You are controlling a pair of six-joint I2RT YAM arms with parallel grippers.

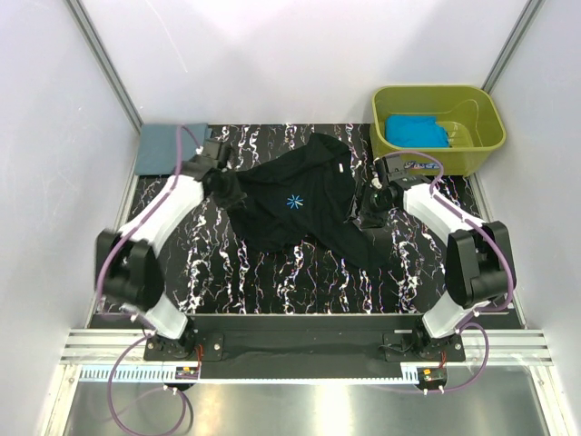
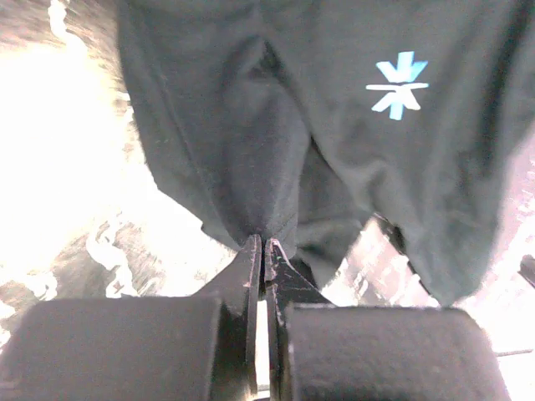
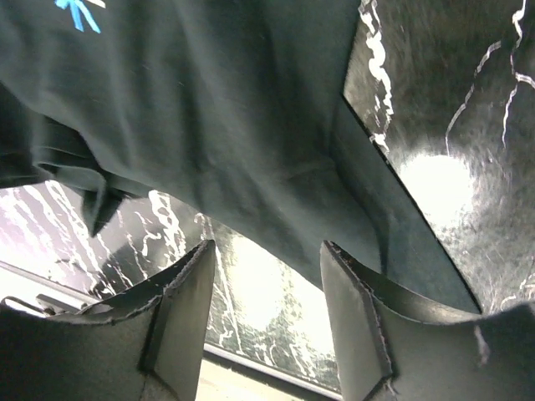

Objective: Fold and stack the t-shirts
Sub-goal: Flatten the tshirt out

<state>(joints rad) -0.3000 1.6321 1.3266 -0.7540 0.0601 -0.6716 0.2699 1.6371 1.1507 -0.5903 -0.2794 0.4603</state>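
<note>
Black t-shirt (image 1: 300, 204) lies rumpled mid-table on the marbled tabletop (image 1: 227, 268), with the left gripper (image 2: 263, 244) pinched onto it.

Only the left wrist view shows the jaws clenched on a gathered fold, perhaps a sleeve edge. The right wrist view shows the right gripper (image 3: 267, 251) with jaws apart and the cloth just beyond its tips. Only the overhead shows the slate grey-blue t-shirt (image 1: 163, 147) at the far left corner and the turquoise t-shirt (image 1: 415, 130) in the olive-green tub (image 1: 472, 156), partly hidden by its wall.
</note>
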